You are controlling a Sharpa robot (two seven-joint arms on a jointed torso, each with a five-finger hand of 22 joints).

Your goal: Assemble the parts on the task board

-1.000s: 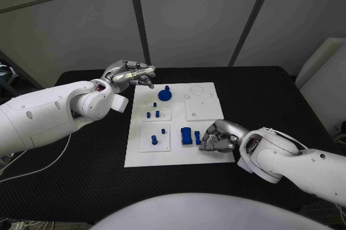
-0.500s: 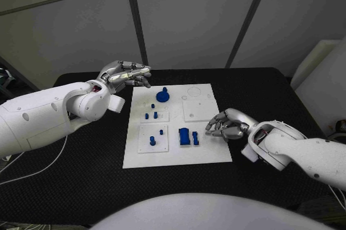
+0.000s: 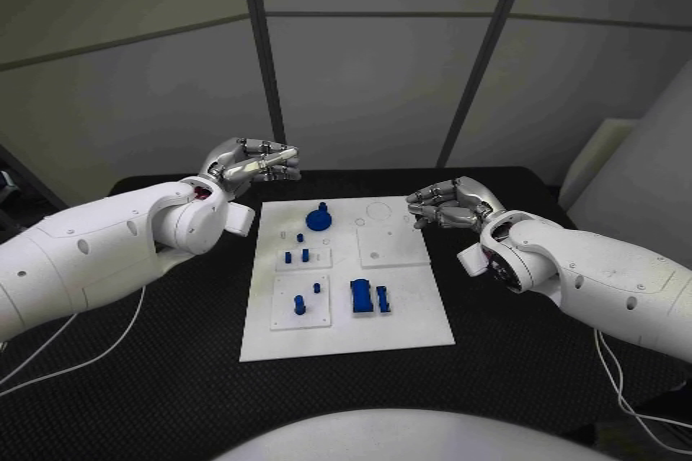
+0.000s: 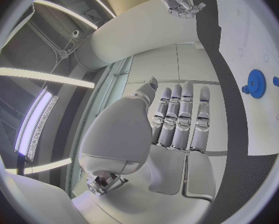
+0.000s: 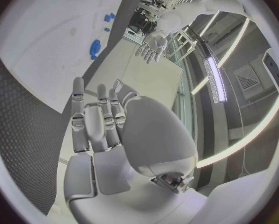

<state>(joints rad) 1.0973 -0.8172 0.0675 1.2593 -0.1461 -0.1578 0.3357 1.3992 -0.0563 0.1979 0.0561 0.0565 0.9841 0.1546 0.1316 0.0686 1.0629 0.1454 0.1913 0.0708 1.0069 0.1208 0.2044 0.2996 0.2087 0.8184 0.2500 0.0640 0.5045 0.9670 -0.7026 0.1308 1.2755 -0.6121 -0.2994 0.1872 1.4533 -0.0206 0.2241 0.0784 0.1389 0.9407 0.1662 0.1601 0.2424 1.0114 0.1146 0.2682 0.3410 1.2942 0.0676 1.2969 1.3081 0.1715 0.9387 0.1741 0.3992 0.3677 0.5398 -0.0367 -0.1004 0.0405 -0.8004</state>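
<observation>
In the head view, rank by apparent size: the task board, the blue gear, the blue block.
1. Task board, largest by far.
2. Blue block.
3. Blue gear, close to the block; it lies farther from the camera, so that order is unsure.

One white task board [image 3: 411, 326] is lying on one black table [image 3: 159, 361]. At least eight blue parts are sitting on it: one round gear [image 3: 319, 220], at least five small pegs [image 3: 299, 303], two upright blocks [image 3: 361, 296]. Two hands are hovering, left hand [image 3: 253, 161] and right hand [image 3: 447, 203].

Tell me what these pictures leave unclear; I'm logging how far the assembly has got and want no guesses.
- Head view: whether the small blue parts stand in holes of the task board or merely lie on it; too small.
- Head view: the empty sockets near the board's far edge; faint outlines.
- Left wrist view: the blue gear sits at the circle's rim, and fisheye bending obscures its seating.
</observation>
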